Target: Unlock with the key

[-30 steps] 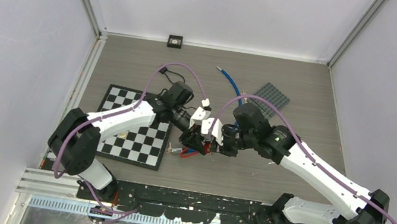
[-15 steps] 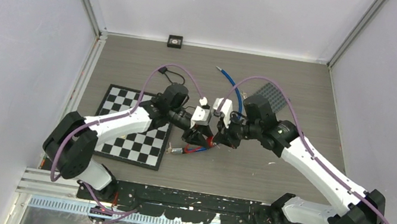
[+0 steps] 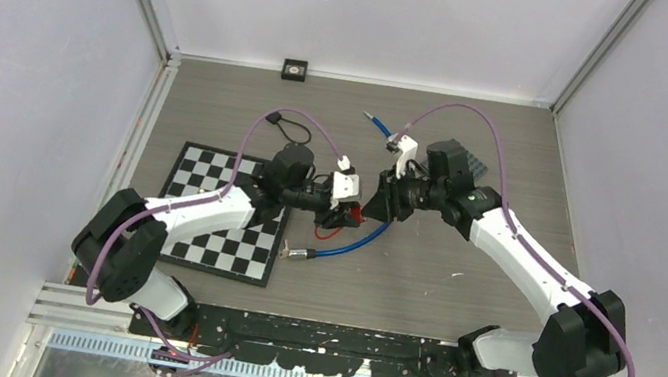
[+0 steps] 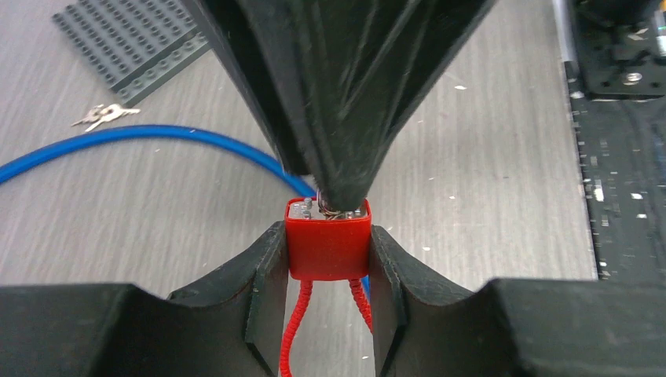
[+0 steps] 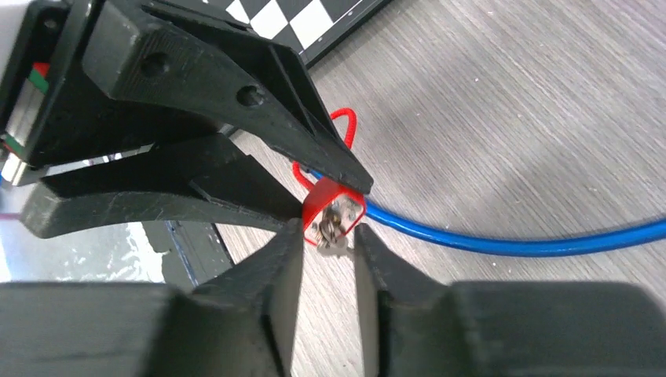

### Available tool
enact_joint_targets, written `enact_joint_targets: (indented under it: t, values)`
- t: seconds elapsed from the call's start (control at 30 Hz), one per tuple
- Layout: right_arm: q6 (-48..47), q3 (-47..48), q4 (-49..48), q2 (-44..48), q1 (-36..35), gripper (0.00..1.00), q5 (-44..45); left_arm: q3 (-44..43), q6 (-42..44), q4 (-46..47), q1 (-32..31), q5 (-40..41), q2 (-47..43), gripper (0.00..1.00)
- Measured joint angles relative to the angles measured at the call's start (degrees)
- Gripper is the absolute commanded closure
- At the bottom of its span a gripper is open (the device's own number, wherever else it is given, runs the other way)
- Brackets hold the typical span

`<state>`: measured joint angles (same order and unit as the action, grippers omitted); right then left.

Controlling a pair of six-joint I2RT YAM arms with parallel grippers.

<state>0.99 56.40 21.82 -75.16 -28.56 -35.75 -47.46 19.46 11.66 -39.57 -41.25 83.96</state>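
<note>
Here, left tool tight on the red lock, right tool narrow around its key (grip unclear).

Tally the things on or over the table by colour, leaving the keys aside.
Red: 1, the lock
Blue: 1, the cable
Grey: 1, the stud plate
Black-and-white: 1, the checkerboard
Black: 2, the small box and the looped cord
Total: 6
</note>
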Motion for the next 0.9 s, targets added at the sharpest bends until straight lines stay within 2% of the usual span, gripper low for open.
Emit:
enact_joint_targets:
  t: [0.17,0.37,0.73,0.9]
  values:
    - [3.7,0.0,-0.5,0.3,2.4,0.48,-0.7,0.0,0.9,0.4,0.0,3.6,-0.1,1.00]
    - [6.7,1.4,-0.4,-1.5,3.4,0.44,-1.5,0.0,3.3,0.3,-0.6,6.6,-0.1,1.00]
    - [11.3,4.3,-1.0,-12.0,3.4,0.45,-4.6,0.0,5.7,0.1,-3.1,10.7,-0.1,1.00]
    - [12.9,4.3,-1.6,-14.1,3.5,0.52,-5.7,0.0,6.6,0.1,-4.0,13.9,-0.1,1.00]
